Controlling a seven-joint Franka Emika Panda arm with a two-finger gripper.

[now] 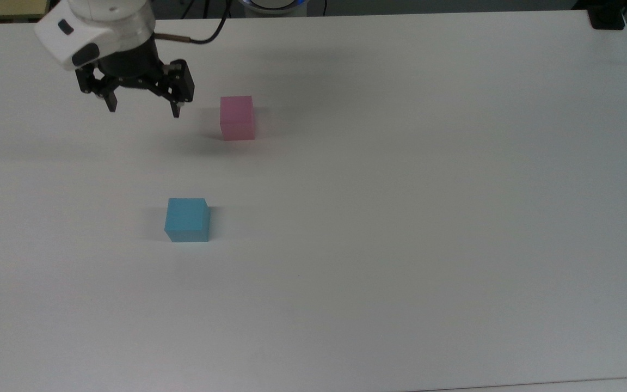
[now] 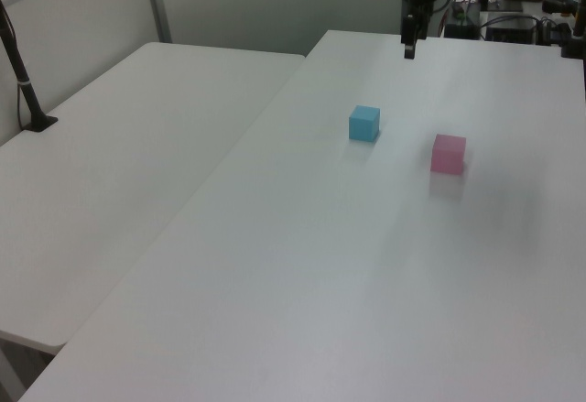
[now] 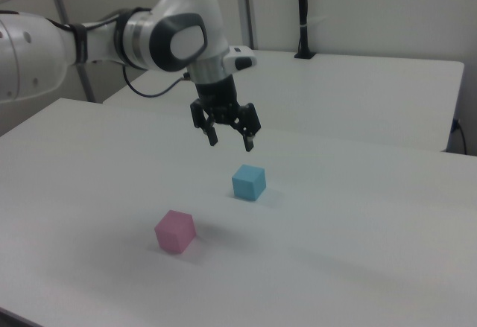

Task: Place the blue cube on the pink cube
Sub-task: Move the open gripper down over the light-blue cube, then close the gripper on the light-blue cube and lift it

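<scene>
1. Top view: blue cube sits on the white table, left of centre, nearer the table's bottom edge than the pink cube, which stands up and to the right of it, well apart. Gripper hangs near the top-left corner, fingers pointing down, jaws spread wide with nothing between them. Blue cube lies well below the jaws in the top view, not between them; pink cube is just to the right of the right fingertip, apart from it. White wrist housing sits above the black fingers, with a dark cable trailing off the top edge.

2. Left view: blue cube is on the far half of the table, toward its left edge; pink cube is right of it and a bit nearer the camera, apart. Gripper comes in from the top, above the far edge, beyond both cubes; jaw state can't be told from this side-on angle. A second white table adjoins on the left.

3. Right view: blue cube is mid-table; pink cube is nearer the front edge, to the left. Gripper is in the air above the blue cube, slightly left, clear of it, jaws splayed and empty. Arm reaches in from the left.
</scene>
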